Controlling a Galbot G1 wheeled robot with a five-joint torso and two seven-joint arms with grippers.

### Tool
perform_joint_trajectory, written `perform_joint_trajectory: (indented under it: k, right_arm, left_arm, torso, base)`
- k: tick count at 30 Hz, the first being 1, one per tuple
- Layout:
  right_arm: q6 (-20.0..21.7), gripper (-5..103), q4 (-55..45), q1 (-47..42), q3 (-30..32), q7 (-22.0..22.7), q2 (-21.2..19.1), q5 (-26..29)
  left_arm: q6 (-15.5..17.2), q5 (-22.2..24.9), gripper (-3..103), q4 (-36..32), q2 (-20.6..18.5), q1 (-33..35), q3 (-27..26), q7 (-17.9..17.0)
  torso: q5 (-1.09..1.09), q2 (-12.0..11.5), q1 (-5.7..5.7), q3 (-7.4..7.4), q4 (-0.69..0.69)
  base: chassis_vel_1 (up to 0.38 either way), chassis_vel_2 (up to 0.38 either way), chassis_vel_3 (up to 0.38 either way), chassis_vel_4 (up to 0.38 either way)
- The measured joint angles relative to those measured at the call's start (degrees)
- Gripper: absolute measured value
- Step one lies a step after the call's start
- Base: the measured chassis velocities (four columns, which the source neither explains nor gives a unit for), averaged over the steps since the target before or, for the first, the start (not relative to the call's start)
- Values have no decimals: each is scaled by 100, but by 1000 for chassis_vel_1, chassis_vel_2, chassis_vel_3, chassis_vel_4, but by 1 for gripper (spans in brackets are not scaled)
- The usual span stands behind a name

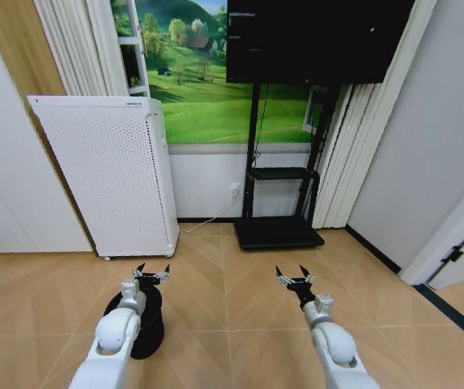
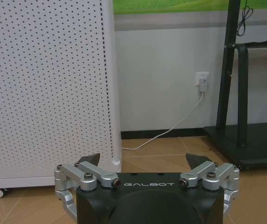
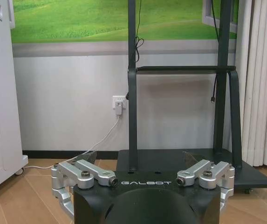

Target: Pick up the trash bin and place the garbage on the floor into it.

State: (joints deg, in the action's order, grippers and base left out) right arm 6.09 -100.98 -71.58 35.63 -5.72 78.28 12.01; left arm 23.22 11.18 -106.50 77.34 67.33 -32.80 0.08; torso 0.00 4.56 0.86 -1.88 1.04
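Observation:
The black trash bin stands on the herringbone floor at the lower left, partly hidden under my left arm. My left gripper hovers open above the bin's far side, nothing between its fingers, pointing at the white appliance. My right gripper is held out over bare floor to the right, also open and holding nothing, facing the black TV stand. The garbage is out of view.
A tall white perforated appliance on castors stands at the back left. A black TV stand with a screen above sits against the back wall, with a white cable running from the appliance to a wall socket. Walls close in on both sides.

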Motion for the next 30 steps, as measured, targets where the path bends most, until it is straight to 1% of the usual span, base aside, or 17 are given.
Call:
perform_joint_trajectory:
  k: [1,4,7,8,10,12,15,16,18,19,22,23,30]
  right_arm:
    - [0,100,0,0,0,0,0,0]
    - [-55,100,49,-35,5,-3,-2,5]
    - [-67,100,60,-49,7,-4,0,6]
    - [-81,100,65,-57,9,-6,3,7]
    - [-92,100,70,-59,14,-7,3,15]
    - [-95,100,73,-58,14,-7,2,18]
    - [-110,100,84,-46,20,-11,-4,24]
    - [-110,100,84,-46,20,-11,-4,24]
    - [-116,100,84,-44,20,-13,-3,32]
    - [-116,100,84,-44,20,-13,-3,32]
    - [-47,100,35,-69,19,-12,-5,79]
    - [-47,100,35,-69,19,-12,-5,79]
    - [-34,100,38,-63,23,-7,-11,83]
  left_arm:
    - [0,0,100,0,0,0,0,0]
    - [-108,38,100,40,71,-1,19,-261]
    - [-135,50,100,49,96,-1,22,-346]
    - [-145,60,100,51,123,2,20,-423]
    - [-103,95,100,21,141,41,5,-469]
    - [-81,101,100,-1,141,56,2,-473]
    - [-28,98,100,-49,131,85,-13,-459]
    - [-28,98,100,-49,131,85,-13,-459]
    - [3,101,100,-51,119,74,-26,-403]
    - [3,101,100,-51,119,74,-26,-403]
    - [61,112,100,-51,101,70,-32,-320]
    - [61,112,100,-51,101,70,-32,-320]
    - [66,118,100,-27,110,78,-76,-322]
  torso:
    - [0,0,0,0,0]
    - [1,56,7,-46,1]
    - [0,86,13,-71,0]
    - [1,124,18,-103,1]
    - [0,186,28,-156,0]
    - [1,208,33,-173,0]
    - [0,316,52,-261,0]
    - [0,316,52,-261,0]
    - [0,399,67,-329,0]
    - [0,399,67,-329,0]
    - [0,503,92,-410,0]
    - [0,503,92,-410,0]
    - [0,662,129,-530,0]
  base:
    - [0,0,0,0]
    - [0,0,0,0]
    - [0,0,0,0]
    - [0,0,0,0]
    - [0,0,0,0]
    - [0,0,0,0]
    - [0,0,0,0]
    - [0,0,0,0]
    - [0,0,0,0]
    - [0,0,0,0]
    - [0,0,0,0]
    - [0,0,0,0]
    - [0,0,0,0]
